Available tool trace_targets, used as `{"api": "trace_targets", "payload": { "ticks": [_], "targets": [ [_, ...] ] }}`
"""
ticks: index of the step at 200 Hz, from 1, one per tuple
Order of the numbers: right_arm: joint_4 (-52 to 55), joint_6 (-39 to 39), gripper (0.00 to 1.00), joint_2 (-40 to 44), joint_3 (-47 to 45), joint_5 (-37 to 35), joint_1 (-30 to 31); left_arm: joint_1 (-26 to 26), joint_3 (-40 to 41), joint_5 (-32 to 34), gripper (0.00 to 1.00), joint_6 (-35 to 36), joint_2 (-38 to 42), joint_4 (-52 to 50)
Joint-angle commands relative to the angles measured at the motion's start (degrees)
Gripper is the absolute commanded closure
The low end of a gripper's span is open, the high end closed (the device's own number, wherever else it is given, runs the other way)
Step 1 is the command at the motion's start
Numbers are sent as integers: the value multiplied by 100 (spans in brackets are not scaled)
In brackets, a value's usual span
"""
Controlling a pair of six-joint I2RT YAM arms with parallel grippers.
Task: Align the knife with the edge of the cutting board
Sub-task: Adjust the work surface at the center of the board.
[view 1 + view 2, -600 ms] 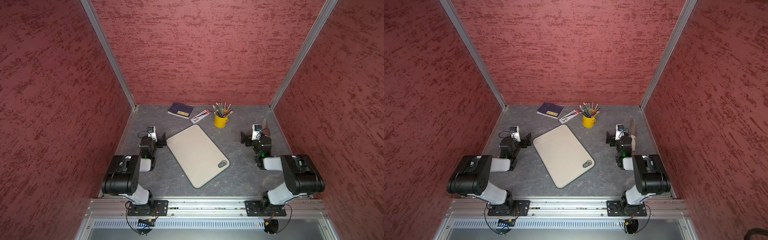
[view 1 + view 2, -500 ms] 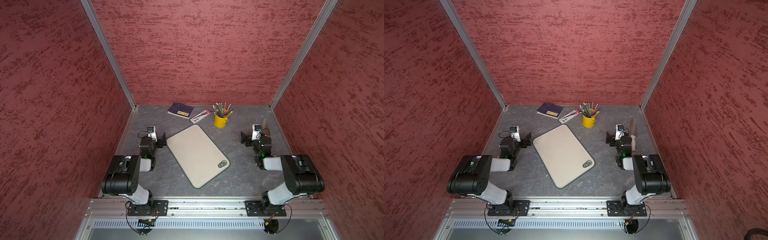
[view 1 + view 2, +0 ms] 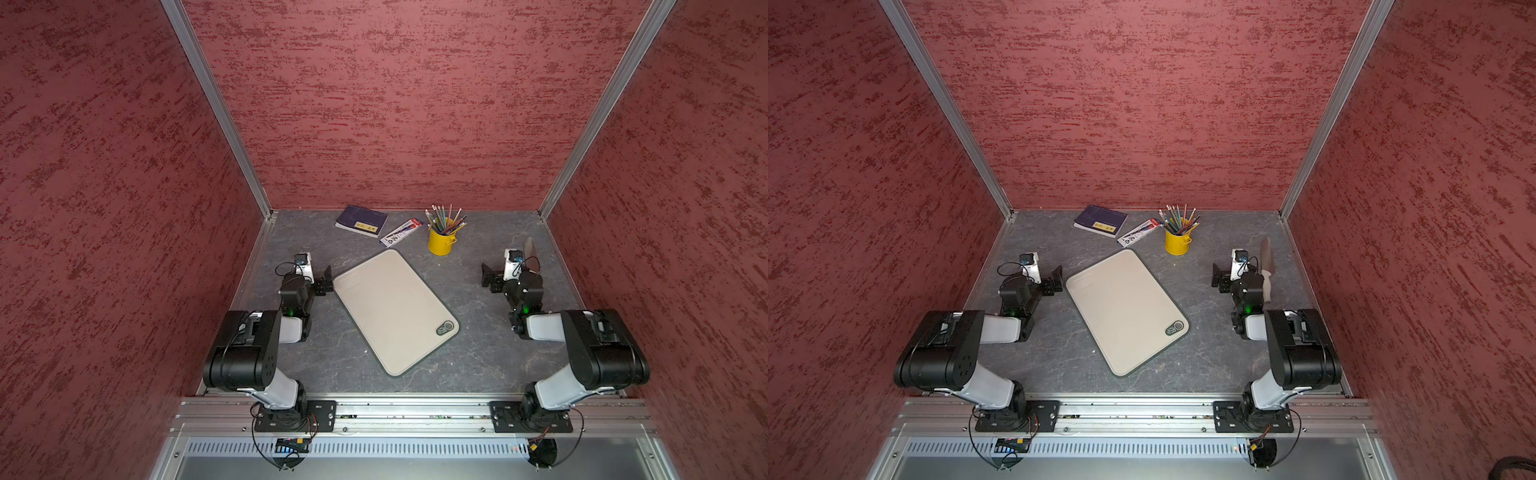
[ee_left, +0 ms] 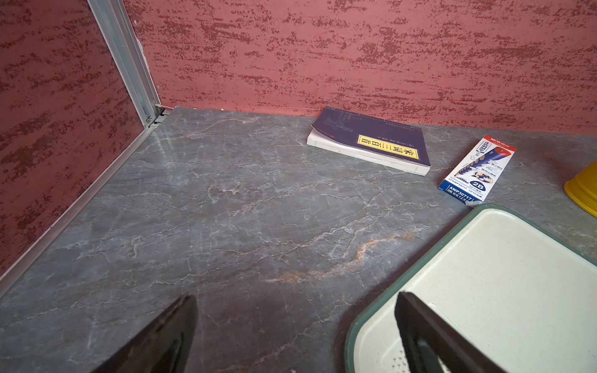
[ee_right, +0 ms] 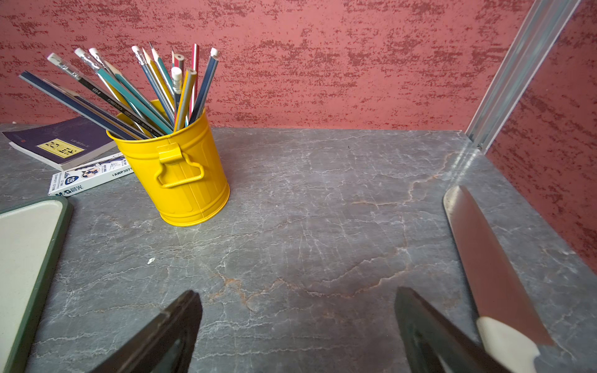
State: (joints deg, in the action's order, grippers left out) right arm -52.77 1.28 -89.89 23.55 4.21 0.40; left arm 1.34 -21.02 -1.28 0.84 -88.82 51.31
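One cutting board (image 3: 395,311) lies flat and skewed in the middle of the grey worktop (image 3: 478,357), green-badged corner near and right, far end swung left. At its far-left corner the left tool (image 4: 295,302): released, jaws wide, nothing between them; one finger shows over the board's rim, contact not discernible. Across on the right, the right tool (image 5: 298,295): likewise released and empty, low over bare worktop, well apart from the board. Just right of it the knife (image 3: 1265,270) lies flat, close to the right wall, pale handle near, blade pointing far; well apart from the board, not lined up with its edges. Farther back: yellow bucket (image 3: 441,242) of pencils (image 3: 444,216); pencil box (image 3: 401,232) just beyond the board's far corner; dark-blue book (image 3: 361,220) by the far wall.
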Motion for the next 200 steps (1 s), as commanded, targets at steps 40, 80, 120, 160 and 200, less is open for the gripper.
{"api": "trace_targets", "payload": {
  "ticks": [40, 80, 120, 160, 200],
  "targets": [
    [53, -51, 2, 121, -129, -153, -40, -13, -79, 688, 0, -242, 302, -190],
    [2406, -584, 2, 1894, 525, -2057, 41, 77, 343, 1922, 0, -1000, 2204, -1238],
    [2767, -753, 1, 4309, -48, -1121, 38, 303, 205, 1684, 0, -1798, 4130, -3806],
    [7414, -4490, 2, 5642, 1281, -3775, 33, 455, -560, 1304, 0, -2080, 4966, -6106],
    [8258, -1916, 2, 5468, 1902, -2052, -42, 1745, -1177, -715, 0, -3645, 5845, -8440]
  ]
}}
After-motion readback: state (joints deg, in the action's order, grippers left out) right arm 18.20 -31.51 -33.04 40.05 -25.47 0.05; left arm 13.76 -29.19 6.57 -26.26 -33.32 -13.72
